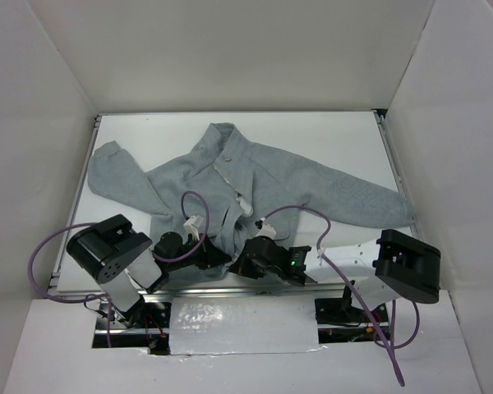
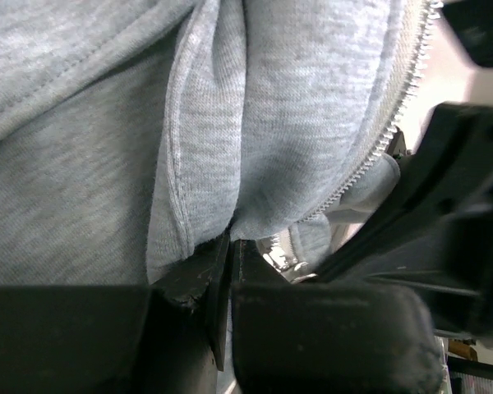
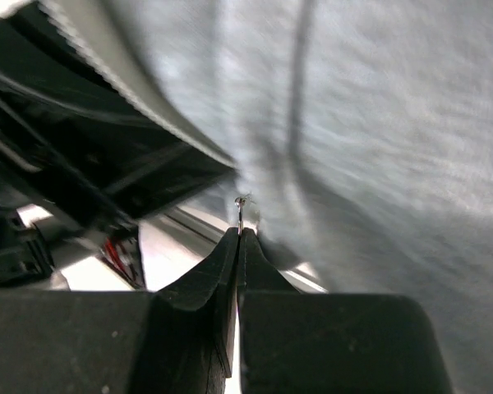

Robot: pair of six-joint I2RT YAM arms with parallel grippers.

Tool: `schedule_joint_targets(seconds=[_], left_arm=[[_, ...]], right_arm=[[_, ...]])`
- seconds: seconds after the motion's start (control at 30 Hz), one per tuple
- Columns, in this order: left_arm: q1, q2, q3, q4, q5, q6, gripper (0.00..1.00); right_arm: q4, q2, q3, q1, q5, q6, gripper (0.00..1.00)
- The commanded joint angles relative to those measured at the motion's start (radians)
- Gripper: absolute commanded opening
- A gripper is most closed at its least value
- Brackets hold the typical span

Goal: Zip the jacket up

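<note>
white table (image 1: 353, 139) inside white walls (image 1: 230, 49); shiny foil strip (image 1: 242, 324) along near edge.

Jacket (image 1: 296, 176) light grey, plain fleece; zipper (image 2: 394, 123) pale, whitish teeth; table (image 1: 312, 127) white; cables (image 1: 300, 207) purple

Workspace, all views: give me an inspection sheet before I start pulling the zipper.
Surface: white table, bare around the garment.
Job's things: grey jacket lies flat, sleeves spread; zipper teeth unjoined near the hem.
Clutter: nothing seen.
Claws: left claw shut on the jacket's hem edge; right claw shut on a small metal tab, apparently the zipper pull.
Cables: purple cables loop over the jacket's lower part.
Surroundings: white walls on three sides.
</note>
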Motion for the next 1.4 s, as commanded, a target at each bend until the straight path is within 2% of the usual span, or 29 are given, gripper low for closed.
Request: schedule_joint_targets(seconds=[0.0, 0.07, 0.13, 0.17, 0.2, 0.23, 0.3, 0.4, 0.47, 0.57, 0.63, 0.73, 0.8, 0.87, 0.9, 0.93, 1.07, 1.17, 1.37], left_arm=[[-0.015, -0.029, -0.103, 0.114, 0.041, 0.031, 0.00], [-0.015, -0.070, -0.107, 0.080, 0.034, 0.031, 0.00], [-0.015, -0.113, -0.102, -0.007, 0.008, 0.031, 0.00], [-0.015, -0.171, -0.093, -0.053, -0.003, 0.032, 0.00], [-0.015, -0.205, -0.085, -0.107, -0.017, 0.040, 0.00], [-0.015, -0.247, -0.077, -0.235, -0.052, 0.048, 0.00], [-0.015, -0.383, -0.062, -0.366, -0.092, 0.066, 0.00], [-0.017, -0.592, -0.008, -0.640, -0.175, 0.120, 0.00], [-0.017, -0.711, 0.024, -0.812, -0.234, 0.140, 0.00], [-0.020, -0.781, 0.027, -0.905, -0.270, 0.169, 0.00], [-0.020, -0.782, 0.015, -0.905, -0.273, 0.157, 0.00], [-0.021, -0.766, 0.010, -0.917, -0.264, 0.131, 0.00], [-0.020, -0.773, 0.022, -0.996, -0.297, 0.103, 0.00], [-0.021, -0.839, 0.028, -1.081, -0.343, 0.075, 0.00], [-0.021, -0.871, 0.030, -1.182, -0.389, 0.040, 0.00], [-0.021, -0.946, 0.032, -1.227, -0.423, 0.028, 0.00], [-0.023, -1.089, 0.028, -1.354, -0.451, 0.012, 0.00], [-0.021, -1.114, 0.035, -1.406, -0.454, 0.017, 0.00], [-0.021, -1.092, 0.022, -1.374, -0.431, 0.023, 0.00]], right_arm=[[0.137, -0.015, -0.061, -0.003, -0.071, -0.031, 0.00], [0.220, -0.021, -0.110, -0.002, -0.098, -0.034, 0.01], [0.288, -0.021, -0.144, 0.000, -0.156, -0.065, 0.21], [0.300, -0.031, -0.150, 0.001, -0.176, -0.095, 0.36], [0.320, -0.041, -0.157, 0.006, -0.228, -0.115, 0.41], [0.319, -0.056, -0.158, 0.013, -0.249, -0.138, 0.46], [0.226, -0.105, -0.123, 0.038, -0.283, -0.207, 0.55], [0.031, -0.182, -0.070, 0.067, -0.274, -0.263, 0.56], [-0.037, -0.269, -0.066, 0.067, -0.224, -0.276, 0.56], [-0.150, -0.384, -0.046, 0.063, -0.089, -0.325, 0.55], [-0.226, -0.400, -0.026, 0.053, 0.015, -0.374, 0.56], [-0.305, -0.322, 0.042, -0.009, 0.059, -0.425, 0.55], [-0.339, -0.210, 0.106, -0.016, 0.079, -0.445, 0.51], [-0.355, -0.099, 0.152, -0.008, 0.079, -0.444, 0.47], [-0.377, -0.069, 0.195, 0.001, 0.089, -0.439, 0.46], [-0.390, -0.017, 0.217, 0.018, 0.100, -0.432, 0.45], [-0.441, 0.080, 0.335, 0.072, 0.132, -0.422, 0.44], [-0.488, 0.140, 0.394, 0.102, 0.161, -0.413, 0.44], [-0.522, 0.215, 0.419, 0.112, 0.158, -0.408, 0.42]])
